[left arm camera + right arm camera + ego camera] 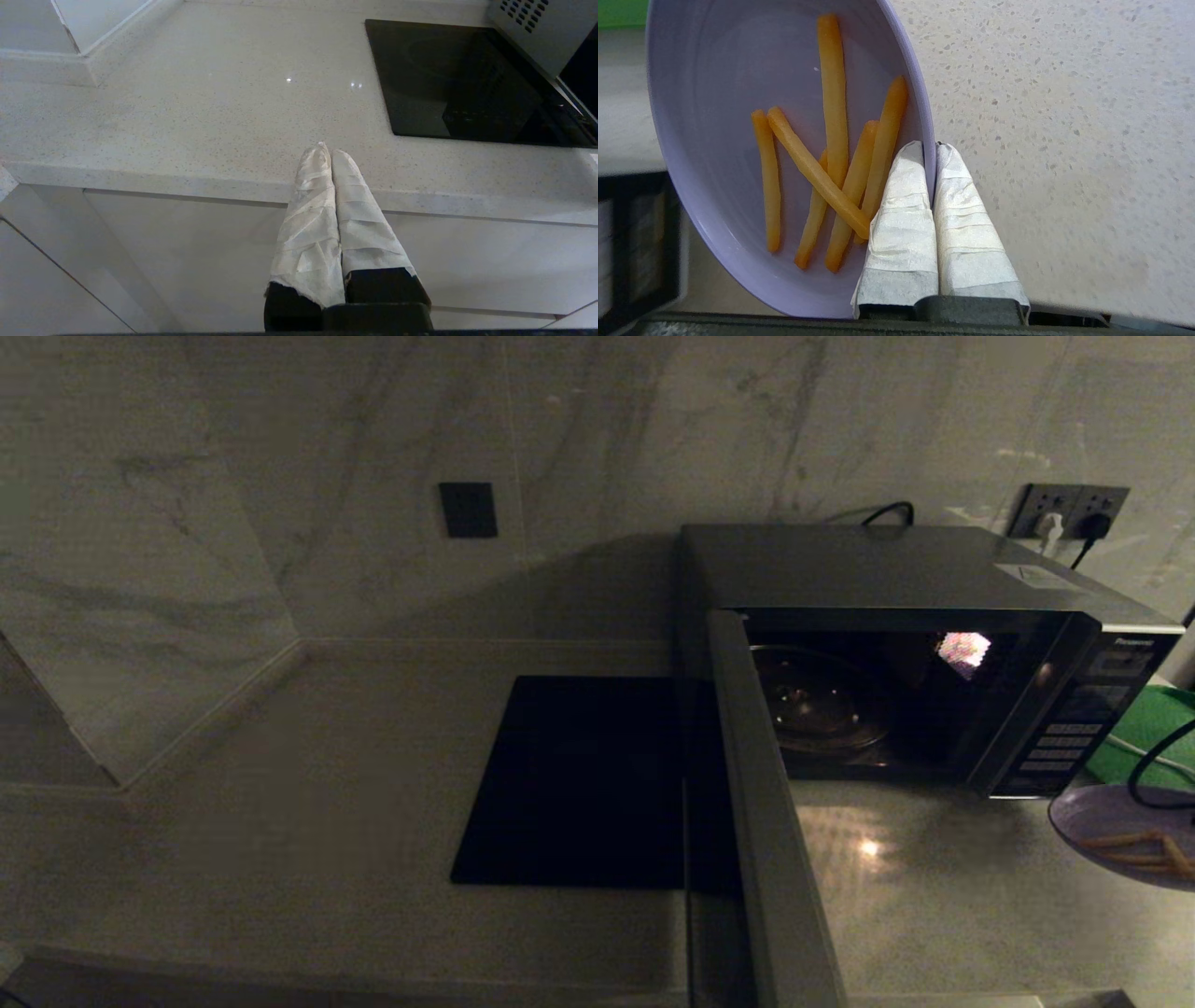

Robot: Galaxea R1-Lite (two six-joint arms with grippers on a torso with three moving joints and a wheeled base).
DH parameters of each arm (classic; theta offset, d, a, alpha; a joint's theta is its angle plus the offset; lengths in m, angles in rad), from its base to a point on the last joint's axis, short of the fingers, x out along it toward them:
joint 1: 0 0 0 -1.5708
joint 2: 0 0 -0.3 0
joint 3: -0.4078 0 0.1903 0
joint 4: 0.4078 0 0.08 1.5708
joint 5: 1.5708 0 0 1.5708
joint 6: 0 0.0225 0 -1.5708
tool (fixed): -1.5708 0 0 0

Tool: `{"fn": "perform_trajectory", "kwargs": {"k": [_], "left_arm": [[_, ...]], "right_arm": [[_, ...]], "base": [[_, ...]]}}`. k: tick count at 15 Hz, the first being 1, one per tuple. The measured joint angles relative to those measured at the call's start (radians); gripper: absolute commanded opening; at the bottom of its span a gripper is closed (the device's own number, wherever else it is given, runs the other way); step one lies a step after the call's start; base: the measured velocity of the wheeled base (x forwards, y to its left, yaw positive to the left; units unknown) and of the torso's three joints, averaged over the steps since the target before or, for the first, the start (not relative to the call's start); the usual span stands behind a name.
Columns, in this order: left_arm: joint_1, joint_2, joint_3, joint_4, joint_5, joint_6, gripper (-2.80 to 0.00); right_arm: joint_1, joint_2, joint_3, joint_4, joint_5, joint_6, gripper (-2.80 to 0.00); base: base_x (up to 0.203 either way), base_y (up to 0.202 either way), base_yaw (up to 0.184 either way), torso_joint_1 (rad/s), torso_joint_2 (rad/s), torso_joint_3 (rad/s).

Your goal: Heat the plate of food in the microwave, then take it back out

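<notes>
The microwave stands at the back right of the counter. Its door hangs wide open toward me, and the glass turntable inside is bare. The pale-lavender plate of food is held in the air at the far right, in front of the button panel. Several orange-yellow fries lie on that plate of food. My right gripper is shut on its rim, one finger inside and one outside. My left gripper is shut and holds nothing, low at the counter's front edge, out of the head view.
A flat black square cooktop is set in the counter left of the microwave, partly behind the open door. A green tray sits right of the microwave. Wall sockets with plugged cables are behind it. A raised ledge bounds the counter's left.
</notes>
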Motion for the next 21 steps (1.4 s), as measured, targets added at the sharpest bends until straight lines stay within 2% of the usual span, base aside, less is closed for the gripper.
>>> {"fn": "perform_trajectory", "kwargs": {"k": [21], "left_arm": [[0.000,0.000,0.000,0.000,0.000,0.000,-2.80]], "right_arm": [[-0.100,0.145,-0.025,-0.081,0.010,-0.060,-2.80]], "base": [[0.000,0.000,0.000,0.000,0.00,0.000]]}}
